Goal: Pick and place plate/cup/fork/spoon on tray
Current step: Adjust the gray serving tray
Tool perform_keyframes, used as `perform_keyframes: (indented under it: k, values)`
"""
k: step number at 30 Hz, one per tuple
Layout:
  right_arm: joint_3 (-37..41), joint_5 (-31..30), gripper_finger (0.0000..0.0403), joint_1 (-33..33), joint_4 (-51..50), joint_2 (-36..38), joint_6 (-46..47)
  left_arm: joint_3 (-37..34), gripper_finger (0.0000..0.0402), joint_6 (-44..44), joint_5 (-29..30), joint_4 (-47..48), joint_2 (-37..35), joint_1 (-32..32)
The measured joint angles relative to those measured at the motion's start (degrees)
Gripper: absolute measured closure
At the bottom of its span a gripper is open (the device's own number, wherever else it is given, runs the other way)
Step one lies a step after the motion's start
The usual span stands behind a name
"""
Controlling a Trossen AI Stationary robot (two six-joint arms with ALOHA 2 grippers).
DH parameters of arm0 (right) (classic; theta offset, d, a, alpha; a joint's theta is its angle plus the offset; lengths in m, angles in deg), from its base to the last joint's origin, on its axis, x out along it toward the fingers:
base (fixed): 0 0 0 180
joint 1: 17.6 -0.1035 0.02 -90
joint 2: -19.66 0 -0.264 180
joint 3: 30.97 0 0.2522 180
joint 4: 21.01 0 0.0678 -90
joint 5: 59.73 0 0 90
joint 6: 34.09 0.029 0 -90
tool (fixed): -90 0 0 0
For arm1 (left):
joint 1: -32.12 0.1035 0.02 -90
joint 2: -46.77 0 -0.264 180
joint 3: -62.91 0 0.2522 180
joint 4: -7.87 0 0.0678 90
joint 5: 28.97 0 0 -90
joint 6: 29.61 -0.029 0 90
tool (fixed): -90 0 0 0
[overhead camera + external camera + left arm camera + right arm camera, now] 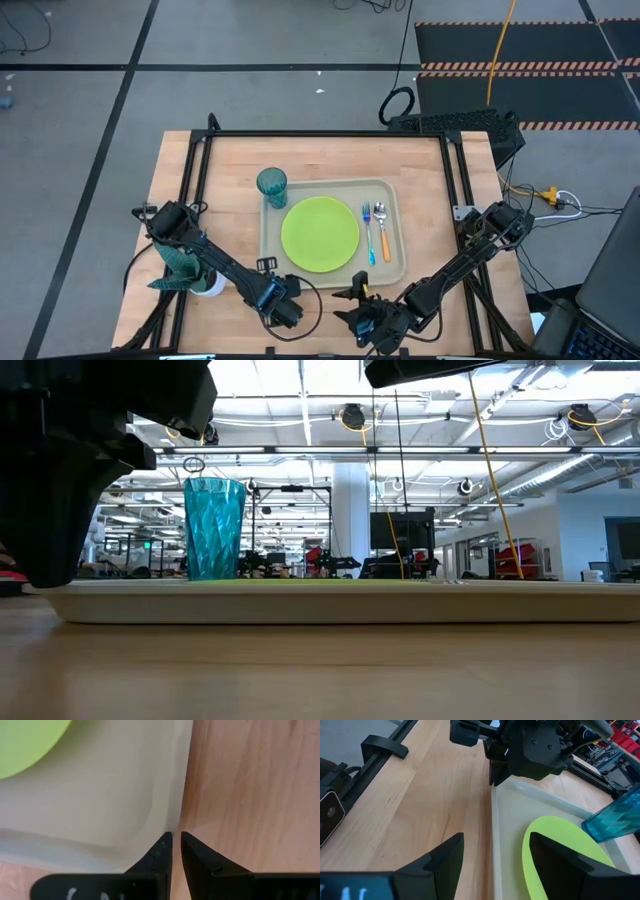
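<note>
The beige tray (pixel 392 262) lies on the middle of the wooden table. On it are the lime-green plate (pixel 320 233), and to its right the blue-handled fork (pixel 367 232) and the orange-handled spoon (pixel 384 236). The teal cup (pixel 271 186) stands upright at the tray's far left corner and also shows in the low view (pixel 214 528). My left gripper (pixel 176 838) is shut, low at the tray's near rim (pixel 170 795) by its near left corner. My right gripper (pixel 495 855) is open and empty, raised over the table just in front of the tray's near edge. My left gripper's shut fingertips (pixel 165 842) stand right at the outer side of the tray's near rim (pixel 172 817), close to the near left corner, pointing almost straight down. I cannot tell whether they touch the rim.
A teal leafy plant in a white pot (pixel 190 270) stands at the table's near left, beside my left arm. A black frame rail (pixel 330 133) runs around the table. Bare wood lies on the far side of the tray and to its left.
</note>
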Motion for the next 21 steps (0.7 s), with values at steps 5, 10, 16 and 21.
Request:
perform_keyframes:
  k: [5, 10, 16, 21]
  values:
    - [0.00, 0.01, 0.0184, 0.00, 0.00, 0.00, 0.01, 0.01, 0.0360, -0.41, -0.57, -0.16, -0.02, 0.00]
    - [0.00, 0.02, 0.0184, 0.00, -0.04, 0.00, -0.01, 2.73, 0.0360, -2.66, -1.75, -0.07, -0.51, -0.52]
    - [0.00, 0.02, 0.0184, 0.00, -0.07, -0.02, 0.01, 5.51, 0.0360, -4.55, -1.88, -4.06, -0.66, -1.29]
    - [0.00, 0.02, 0.0184, 0.00, 0.04, -0.02, 0.43, 2.61, 0.0360, -4.70, -3.63, -6.38, -0.50, -1.29]
